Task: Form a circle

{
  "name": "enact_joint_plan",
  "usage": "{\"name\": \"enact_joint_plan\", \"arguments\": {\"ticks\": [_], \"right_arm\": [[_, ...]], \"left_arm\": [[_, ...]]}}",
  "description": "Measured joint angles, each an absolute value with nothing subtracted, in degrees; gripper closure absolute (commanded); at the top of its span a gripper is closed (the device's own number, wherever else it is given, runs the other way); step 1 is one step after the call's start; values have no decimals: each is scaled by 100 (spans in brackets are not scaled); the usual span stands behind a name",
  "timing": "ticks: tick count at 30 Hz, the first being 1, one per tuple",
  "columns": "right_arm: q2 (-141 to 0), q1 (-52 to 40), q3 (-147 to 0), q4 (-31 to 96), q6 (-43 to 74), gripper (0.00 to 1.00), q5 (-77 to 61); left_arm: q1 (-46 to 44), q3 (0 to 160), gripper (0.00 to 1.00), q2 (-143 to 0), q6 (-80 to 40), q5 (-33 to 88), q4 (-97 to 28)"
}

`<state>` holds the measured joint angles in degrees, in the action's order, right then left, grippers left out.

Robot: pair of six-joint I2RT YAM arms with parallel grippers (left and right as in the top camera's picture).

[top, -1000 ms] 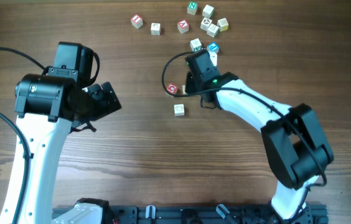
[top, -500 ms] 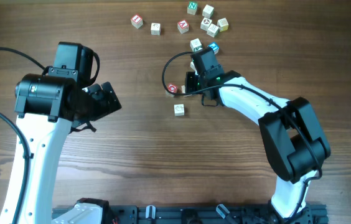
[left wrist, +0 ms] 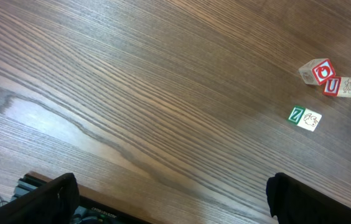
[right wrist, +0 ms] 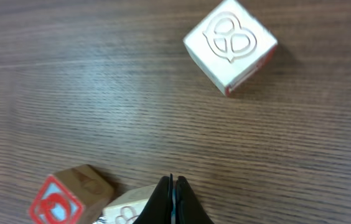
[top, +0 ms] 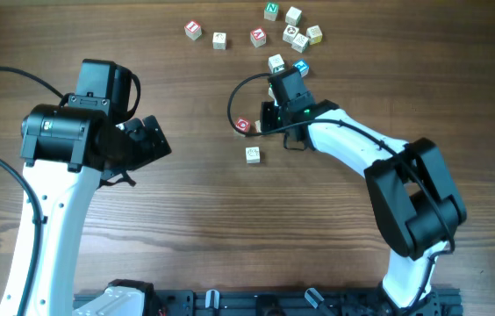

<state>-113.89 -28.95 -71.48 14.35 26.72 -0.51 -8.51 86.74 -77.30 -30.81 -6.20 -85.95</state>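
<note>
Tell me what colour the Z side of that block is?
Green, with a white Z; the block shows best in the left wrist view.

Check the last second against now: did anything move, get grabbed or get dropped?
The right arm's wrist crept slightly away from the base, toward the far scatter, and is still moving. The right gripper stayed shut with nothing between its fingers. Nothing was grabbed or released. Unmoved: the red-faced cube, its pale neighbour, the lone pale cube, the left arm and the open left gripper.
</note>
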Motion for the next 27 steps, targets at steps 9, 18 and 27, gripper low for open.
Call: {"name": "enact_joint_plan", "arguments": {"ticks": [9, 18, 27], "right_arm": [[-10945, -3420, -7150, 974, 2558, 95, 200], [-11113, -3409, -7150, 735, 2408, 95, -196], [-11450, -3420, -7150, 495, 2368, 95, -510]], "left_arm": [[-851, 8674, 0, -7730, -3081, -620, -8595], [-851, 8674, 0, -7730, -3081, -620, -8595], [-851, 8674, 0, -7730, -3081, -620, -8597]]}}
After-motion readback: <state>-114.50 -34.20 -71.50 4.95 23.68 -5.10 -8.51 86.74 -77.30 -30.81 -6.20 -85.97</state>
